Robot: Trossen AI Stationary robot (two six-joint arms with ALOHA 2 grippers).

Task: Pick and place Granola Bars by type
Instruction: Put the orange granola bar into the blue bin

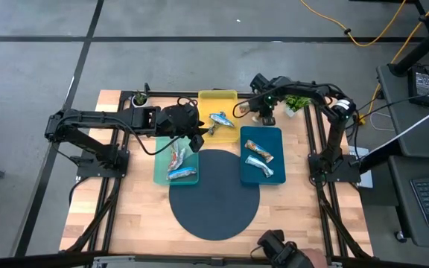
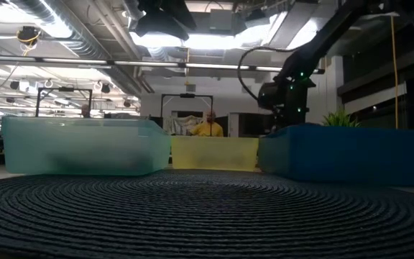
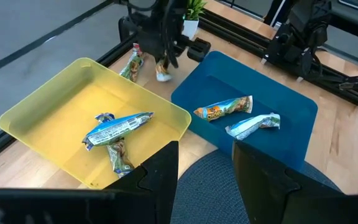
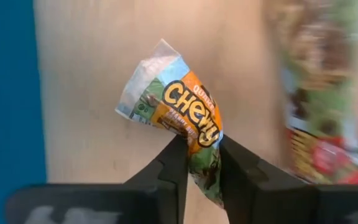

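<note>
My right gripper (image 4: 202,144) points down at the bare wood between the yellow tray (image 1: 218,97) and the plant (image 1: 296,102), part open around an orange-and-blue granola bar (image 4: 169,99). A brown-green bar (image 4: 316,112) lies on the wood beside it. My left gripper (image 3: 207,174) hangs open with nothing between its fingers, above the gap between the yellow and teal trays (image 1: 161,175). The yellow tray holds a blue-white bar (image 3: 118,127) lying across a brown-green one (image 3: 120,155). The blue tray (image 1: 278,134) holds two bars (image 1: 259,151), and the teal tray holds three (image 1: 179,165). My right gripper straddles the orange-and-blue bar with its two fingers at the wrapper's near part (image 4: 201,140), close to one end. The fingers come from above, pointing down, and lie across the bar. The bar's other end (image 4: 145,93) reaches out over the wood.
A round dark woven mat (image 1: 214,193) covers the near middle of the table. Small potted plants stand at the far edge (image 1: 138,98). Black frame rails run along the table's sides. A person sits in the room beyond (image 2: 208,128).
</note>
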